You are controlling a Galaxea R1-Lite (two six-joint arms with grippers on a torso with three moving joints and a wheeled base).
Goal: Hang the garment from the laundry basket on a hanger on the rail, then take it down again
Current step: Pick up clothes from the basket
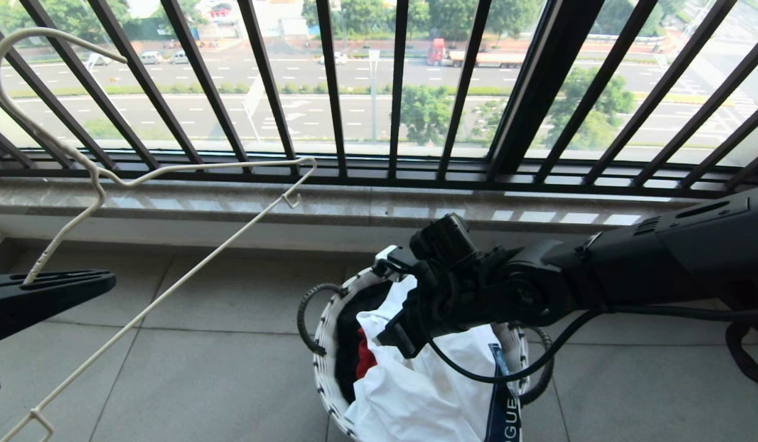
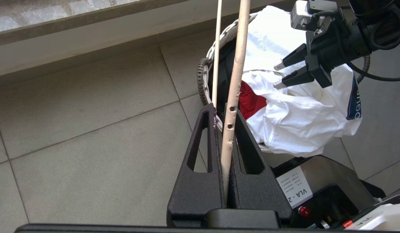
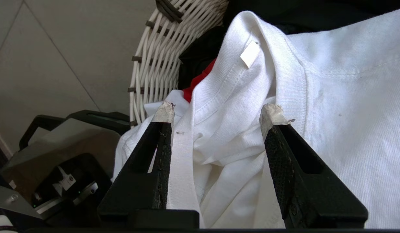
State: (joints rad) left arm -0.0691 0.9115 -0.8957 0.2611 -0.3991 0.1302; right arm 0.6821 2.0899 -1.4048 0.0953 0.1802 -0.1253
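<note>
The white garment (image 1: 415,393) lies heaped in the round white laundry basket (image 1: 323,344) on the tiled floor. Its collar and neck label face up. My right gripper (image 3: 217,111) is open and points down into the basket. Its taped fingertips (image 3: 164,111) straddle a fold of the garment (image 3: 348,97) just below the collar. The left wrist view shows this gripper (image 2: 277,76) right over the cloth (image 2: 303,119). At the left my left gripper (image 1: 108,281) is shut on the pale wire hanger (image 1: 170,288) and holds it tilted in the air. The rail is out of view.
A red cloth (image 1: 364,359) and a dark cloth (image 1: 348,331) lie in the basket beside the garment. A black barred window railing (image 1: 391,92) and a stone sill (image 1: 354,209) run along the far side. My own base (image 2: 316,181) stands close by the basket.
</note>
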